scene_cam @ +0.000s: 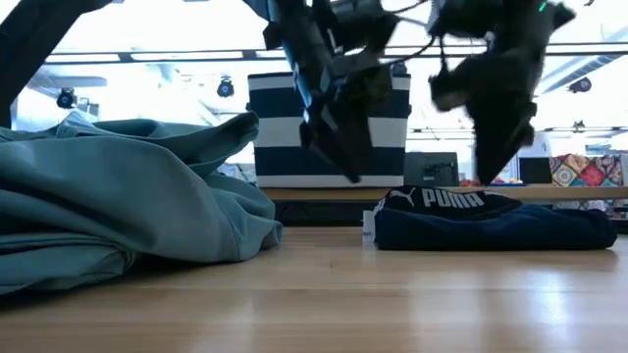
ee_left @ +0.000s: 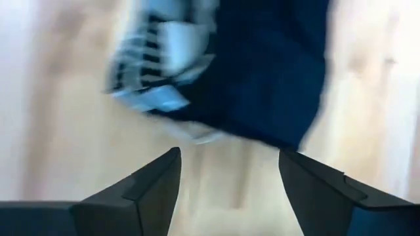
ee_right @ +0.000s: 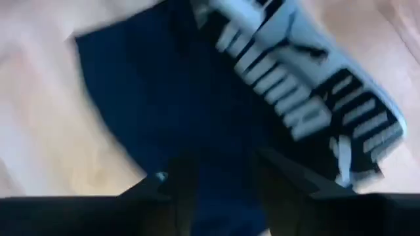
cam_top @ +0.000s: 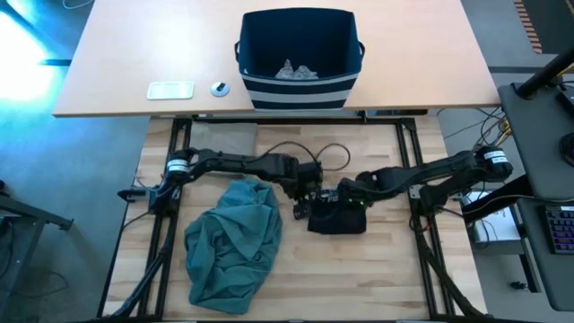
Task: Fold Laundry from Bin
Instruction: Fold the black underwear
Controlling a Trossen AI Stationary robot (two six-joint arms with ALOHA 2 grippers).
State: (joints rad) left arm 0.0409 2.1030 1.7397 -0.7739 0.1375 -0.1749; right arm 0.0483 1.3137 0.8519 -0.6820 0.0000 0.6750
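Left end effector (ee_left: 226,190) open above the navy garment (cam_top: 337,218) — right end effector (ee_right: 220,183) beside it, grip unclear.

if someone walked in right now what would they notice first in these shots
Probably the two dark arms meeting over the small folded navy cloth garment with white lettering at the middle of the wooden table, the left tool open above it. Next, the big crumpled teal-green cloth garment lying to that garment's left in the high view. Behind both stands the boxy navy-blue fabric bin with white stripes on the far desk.
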